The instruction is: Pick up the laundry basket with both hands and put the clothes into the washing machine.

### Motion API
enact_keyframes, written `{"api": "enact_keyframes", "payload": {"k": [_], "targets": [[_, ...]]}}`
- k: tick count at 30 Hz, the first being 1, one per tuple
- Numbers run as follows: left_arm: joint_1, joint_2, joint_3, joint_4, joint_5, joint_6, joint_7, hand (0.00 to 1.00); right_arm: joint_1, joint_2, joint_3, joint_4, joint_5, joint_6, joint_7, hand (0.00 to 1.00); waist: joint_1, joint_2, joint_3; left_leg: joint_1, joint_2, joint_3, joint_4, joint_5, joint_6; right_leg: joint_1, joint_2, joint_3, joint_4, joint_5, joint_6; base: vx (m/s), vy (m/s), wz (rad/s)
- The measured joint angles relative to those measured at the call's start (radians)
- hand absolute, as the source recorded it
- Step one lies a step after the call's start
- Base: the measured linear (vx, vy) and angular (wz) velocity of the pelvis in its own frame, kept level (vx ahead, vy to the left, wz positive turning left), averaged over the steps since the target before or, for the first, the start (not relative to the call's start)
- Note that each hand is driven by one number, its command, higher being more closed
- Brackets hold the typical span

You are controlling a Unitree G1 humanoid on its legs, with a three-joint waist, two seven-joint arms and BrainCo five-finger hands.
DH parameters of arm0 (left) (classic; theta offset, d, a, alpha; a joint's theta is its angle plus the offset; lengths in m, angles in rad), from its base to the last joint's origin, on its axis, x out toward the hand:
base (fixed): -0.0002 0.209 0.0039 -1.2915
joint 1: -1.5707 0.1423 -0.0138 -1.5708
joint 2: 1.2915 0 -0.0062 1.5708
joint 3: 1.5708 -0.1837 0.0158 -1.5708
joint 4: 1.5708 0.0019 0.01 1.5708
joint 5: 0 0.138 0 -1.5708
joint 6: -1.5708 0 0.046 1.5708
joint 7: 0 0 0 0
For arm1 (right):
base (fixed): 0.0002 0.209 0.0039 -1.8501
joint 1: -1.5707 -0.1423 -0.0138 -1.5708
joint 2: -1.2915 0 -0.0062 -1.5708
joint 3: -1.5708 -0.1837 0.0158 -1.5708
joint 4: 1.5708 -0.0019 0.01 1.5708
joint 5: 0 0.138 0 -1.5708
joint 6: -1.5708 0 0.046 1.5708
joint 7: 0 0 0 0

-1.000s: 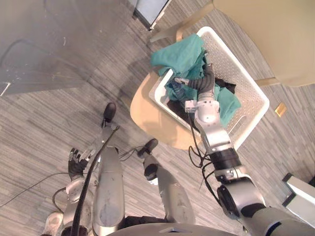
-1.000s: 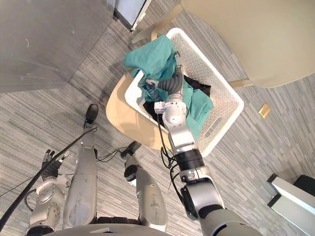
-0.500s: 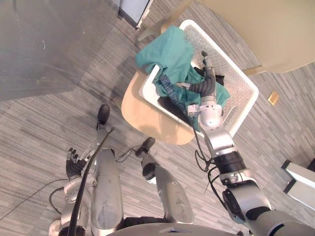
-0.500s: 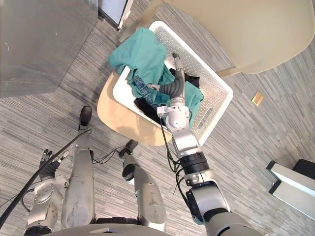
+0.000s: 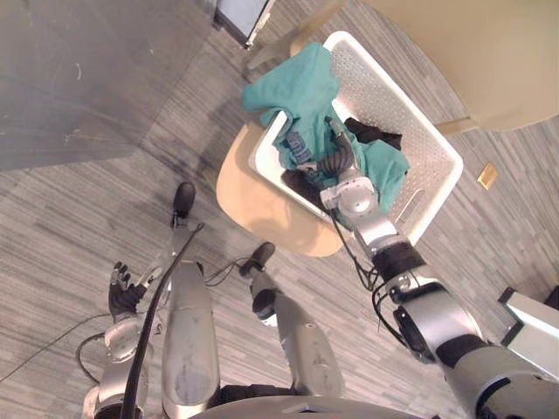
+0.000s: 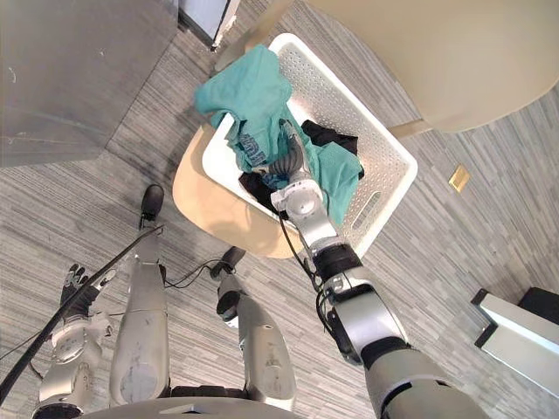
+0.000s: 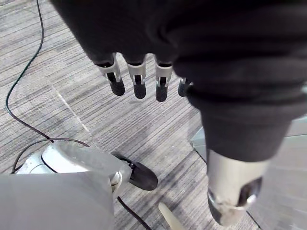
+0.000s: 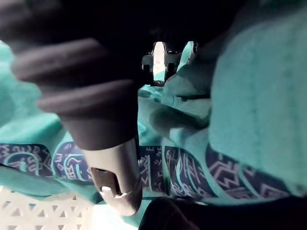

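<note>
A white perforated laundry basket [image 5: 377, 83] rests on a round wooden stool [image 5: 253, 205]. Teal clothes [image 5: 301, 83] with a dark patterned band are heaped over its near-left rim, and a black garment [image 5: 371, 133] lies deeper inside. My right hand [image 5: 336, 162] reaches into the basket and is pushed into the teal cloth [image 8: 249, 100], which wraps round it in the right wrist view. My left hand [image 5: 122, 290] hangs low beside my body, far from the basket, with its fingers [image 7: 138, 76] straight over the carpet.
A large beige seat [image 5: 489, 52] stands just behind the basket. A grey cabinet face [image 5: 79, 70] takes up the upper left, with a dark panel [image 5: 240, 13] beyond it. A white unit [image 5: 533, 323] sits at the lower right. Striped grey carpet surrounds the stool.
My right hand has shifted from the middle of the basket to the teal pile at its near-left side. The left hand hangs slightly lower. The view has shifted a little.
</note>
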Motion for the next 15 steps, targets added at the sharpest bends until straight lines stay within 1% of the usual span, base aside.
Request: {"api": "enact_keyframes", "payload": {"k": [1, 4, 7, 12, 13, 15], "targets": [[0.000, 0.002, -0.003, 0.000, 0.000, -0.001, 0.000, 0.00, -0.026, -0.005, 0.001, 0.027, 0.018, 0.005, 0.001, 0.00, 0.006, 0.000, 0.000, -0.007, 0.001, -0.001, 0.000, 0.001, 0.000, -0.008, 0.002, -0.001, -0.001, 0.001, -0.001, 0.07, 0.077, -0.04], [0.000, 0.001, -0.013, 0.001, -0.009, -0.005, 0.000, 0.00, -0.068, -0.013, 0.001, 0.081, 0.023, 0.009, 0.001, 0.00, 0.016, 0.000, 0.000, -0.021, 0.002, -0.005, 0.000, 0.004, -0.002, -0.017, 0.004, -0.001, -0.002, 0.002, -0.002, 0.06, 0.068, 0.00], [0.000, 0.000, -0.020, 0.001, -0.020, -0.007, 0.000, 0.00, -0.089, -0.013, 0.002, 0.085, 0.026, 0.026, 0.001, 0.00, 0.021, 0.000, 0.000, -0.023, 0.003, -0.007, 0.001, 0.006, -0.004, -0.017, 0.006, 0.001, -0.006, 0.003, -0.004, 0.06, 0.071, 0.00], [-0.001, -0.001, -0.024, 0.002, -0.021, -0.007, 0.000, 0.00, -0.099, -0.010, 0.014, 0.085, 0.021, 0.034, -0.001, 0.00, 0.031, 0.000, 0.000, -0.029, 0.011, -0.006, 0.001, 0.005, -0.003, -0.017, 0.014, 0.002, -0.025, 0.011, -0.014, 0.06, 0.078, -0.04], [-0.001, -0.001, -0.026, 0.003, -0.021, -0.007, 0.000, 0.00, -0.105, -0.009, 0.024, 0.085, 0.016, 0.039, -0.001, 1.00, 0.032, 0.000, 0.000, -0.029, 0.013, -0.006, 0.001, 0.005, -0.003, -0.017, 0.016, 0.002, -0.025, 0.011, -0.014, 0.06, 0.072, -0.04], [-0.002, 0.000, -0.031, 0.003, -0.021, -0.007, 0.000, 0.00, -0.119, -0.008, 0.035, 0.088, 0.015, 0.046, 0.000, 1.00, 0.034, 0.000, 0.000, -0.031, 0.018, -0.006, 0.002, 0.005, -0.003, -0.018, 0.022, 0.003, -0.028, 0.012, -0.015, 0.08, 0.083, -0.04]]}}
